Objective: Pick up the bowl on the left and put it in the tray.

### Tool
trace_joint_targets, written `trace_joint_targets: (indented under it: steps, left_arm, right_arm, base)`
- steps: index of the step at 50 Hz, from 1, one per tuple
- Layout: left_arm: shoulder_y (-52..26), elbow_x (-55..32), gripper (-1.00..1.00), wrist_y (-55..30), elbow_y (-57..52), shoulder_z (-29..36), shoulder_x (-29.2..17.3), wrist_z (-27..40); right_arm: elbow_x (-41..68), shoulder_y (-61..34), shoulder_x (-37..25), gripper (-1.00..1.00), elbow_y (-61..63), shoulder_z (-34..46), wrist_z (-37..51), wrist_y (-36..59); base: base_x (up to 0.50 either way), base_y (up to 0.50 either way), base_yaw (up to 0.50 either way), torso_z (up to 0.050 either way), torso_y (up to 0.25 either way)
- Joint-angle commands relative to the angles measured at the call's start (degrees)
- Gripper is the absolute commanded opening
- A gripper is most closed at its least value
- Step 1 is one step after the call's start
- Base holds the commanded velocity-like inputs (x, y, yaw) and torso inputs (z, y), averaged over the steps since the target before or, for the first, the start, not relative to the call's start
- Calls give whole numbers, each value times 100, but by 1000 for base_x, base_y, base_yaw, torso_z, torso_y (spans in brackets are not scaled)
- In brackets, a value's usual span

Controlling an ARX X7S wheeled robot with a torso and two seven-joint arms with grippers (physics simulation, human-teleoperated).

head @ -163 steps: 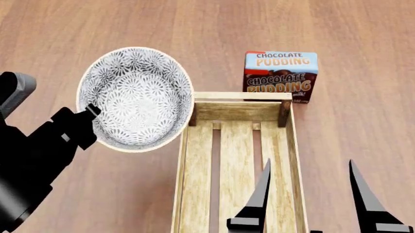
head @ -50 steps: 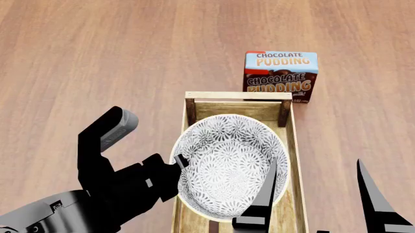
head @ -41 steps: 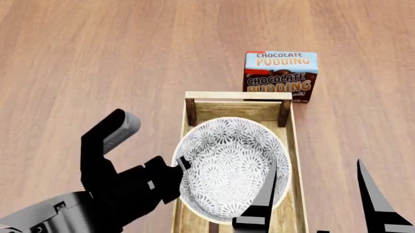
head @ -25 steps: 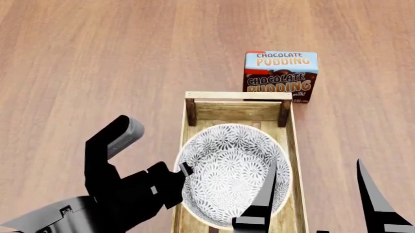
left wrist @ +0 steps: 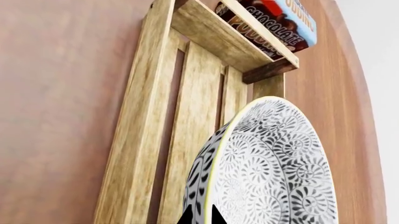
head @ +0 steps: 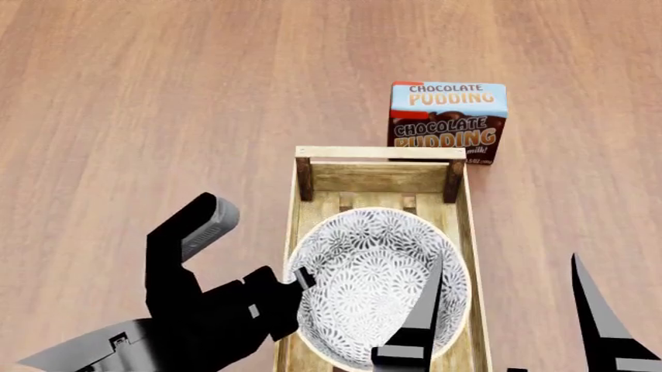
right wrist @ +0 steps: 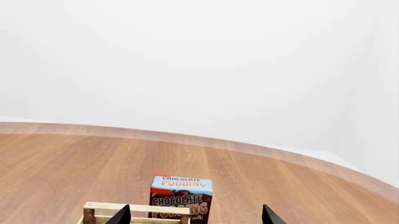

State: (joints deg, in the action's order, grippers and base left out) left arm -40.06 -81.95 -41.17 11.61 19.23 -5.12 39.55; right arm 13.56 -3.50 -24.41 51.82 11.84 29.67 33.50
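Note:
The bowl (head: 377,287), white with a dense grey-blue floral pattern, sits low inside the light-wood slatted tray (head: 379,158), nearly as wide as it. My left gripper (head: 300,279) is shut on the bowl's left rim; in the left wrist view its two dark tips (left wrist: 201,218) pinch the rim of the bowl (left wrist: 274,163) above the tray's slats (left wrist: 190,107). My right gripper (head: 507,325) hangs open over the tray's near right end, with nothing between its fingers. In the right wrist view part of the tray's far end (right wrist: 134,210), the pudding box and tabletop show between the tips of the right gripper (right wrist: 195,215).
A chocolate pudding box (head: 447,120) stands upright just beyond the tray's far right corner, also visible as the box (right wrist: 181,196) in the right wrist view. Bare wooden tabletop (head: 155,93) lies to the left and far side.
The left gripper has carried the bowl from the table at the left over the tray and lowered it toward the near end, deeper between the sides. The right arm has barely moved.

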Motion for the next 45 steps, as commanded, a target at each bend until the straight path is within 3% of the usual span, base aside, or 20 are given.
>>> trace_joint_targets:
  steps: [1,45]
  left_arm:
    - [-69,-66,-100,149,146,78,26,-112]
    - [-153,-48,-100,548,729,415,89,-470]
  right_arm:
    - [29,-6,-18,100,-15,-5,12,-13]
    - [106,-13,-92,100,4,-8,91,-31]
  base:
    - [0,0,0,0,0]
    - [0,0,0,0,0]
